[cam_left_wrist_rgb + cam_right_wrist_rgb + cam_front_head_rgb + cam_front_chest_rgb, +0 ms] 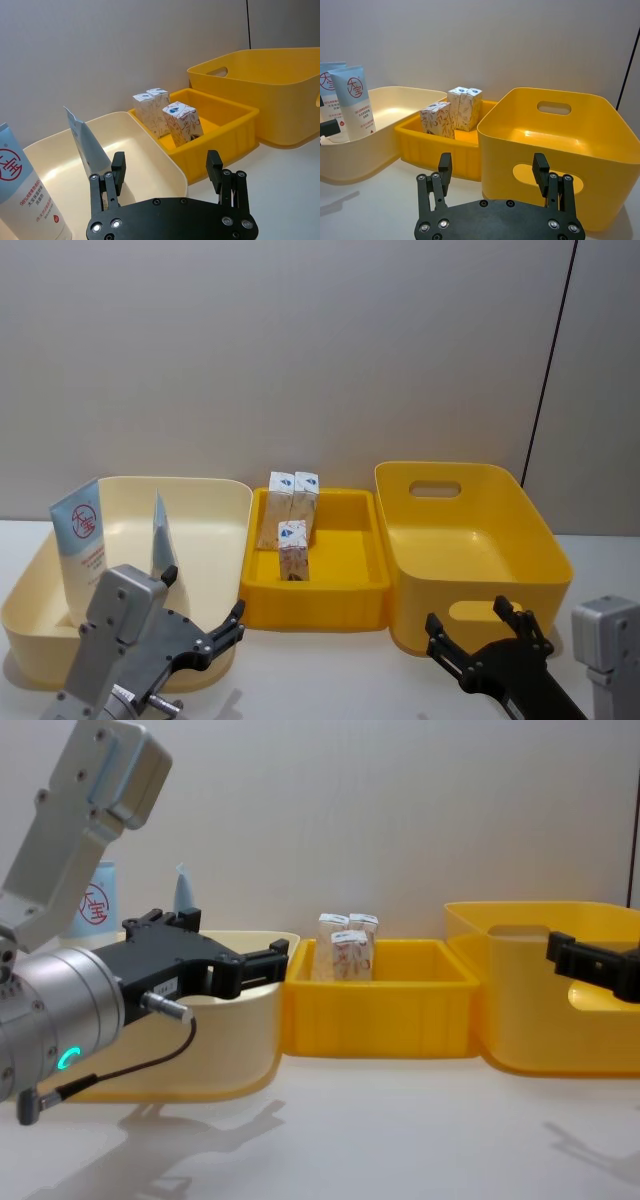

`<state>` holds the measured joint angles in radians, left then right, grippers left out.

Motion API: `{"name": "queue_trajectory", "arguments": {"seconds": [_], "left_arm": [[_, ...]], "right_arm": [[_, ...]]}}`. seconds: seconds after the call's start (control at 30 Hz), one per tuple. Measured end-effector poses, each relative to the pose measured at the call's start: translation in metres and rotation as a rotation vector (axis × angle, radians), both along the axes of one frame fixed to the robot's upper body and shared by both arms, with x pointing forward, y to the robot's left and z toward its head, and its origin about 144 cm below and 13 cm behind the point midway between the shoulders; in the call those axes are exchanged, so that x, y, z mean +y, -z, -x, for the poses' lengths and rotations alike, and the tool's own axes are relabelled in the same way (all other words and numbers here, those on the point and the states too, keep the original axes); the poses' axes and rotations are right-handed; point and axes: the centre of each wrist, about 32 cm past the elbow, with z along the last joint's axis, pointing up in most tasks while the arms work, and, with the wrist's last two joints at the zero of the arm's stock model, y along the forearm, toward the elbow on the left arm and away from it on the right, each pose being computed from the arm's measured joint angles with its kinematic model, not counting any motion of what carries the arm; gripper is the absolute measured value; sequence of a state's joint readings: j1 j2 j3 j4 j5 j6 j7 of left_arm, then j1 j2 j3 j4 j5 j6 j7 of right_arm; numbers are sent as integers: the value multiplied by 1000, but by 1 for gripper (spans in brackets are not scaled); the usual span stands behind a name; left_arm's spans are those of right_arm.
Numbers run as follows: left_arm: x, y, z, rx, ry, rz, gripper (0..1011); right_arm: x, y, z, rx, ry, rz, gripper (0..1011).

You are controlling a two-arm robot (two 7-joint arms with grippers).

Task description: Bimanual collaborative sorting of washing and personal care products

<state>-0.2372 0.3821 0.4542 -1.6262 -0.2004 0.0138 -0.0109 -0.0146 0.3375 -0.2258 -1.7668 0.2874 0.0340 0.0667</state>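
Observation:
Three small cream cartons [293, 510] with reddish print stand upright in the shallow yellow tray [315, 605], two at its back and one in front. A light-blue-and-white tube [80, 533] with a red round logo leans in the cream bin [215, 495]. Beside it stands a white tube [160, 532] with a tapered grey-blue end. My left gripper [205, 595] hovers open over the cream bin's near right corner, holding nothing. My right gripper [468, 615] is open and empty before the deep yellow bin [470, 540]. The left wrist view shows the cartons [170, 120] beyond the open fingers [118, 162].
The three containers stand side by side close to the grey back wall, cream on the left, shallow tray in the middle, deep yellow bin with handle cut-outs [555, 107] on the right. White tabletop [380, 1130] stretches in front of them.

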Motion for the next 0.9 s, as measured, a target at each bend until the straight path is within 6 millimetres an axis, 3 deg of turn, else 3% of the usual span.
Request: {"name": "queue_trajectory", "arguments": {"seconds": [0.9], "left_arm": [[0, 0, 0, 0, 0, 0, 1003]], "right_arm": [[0, 0, 0, 0, 0, 0, 1001]]}}
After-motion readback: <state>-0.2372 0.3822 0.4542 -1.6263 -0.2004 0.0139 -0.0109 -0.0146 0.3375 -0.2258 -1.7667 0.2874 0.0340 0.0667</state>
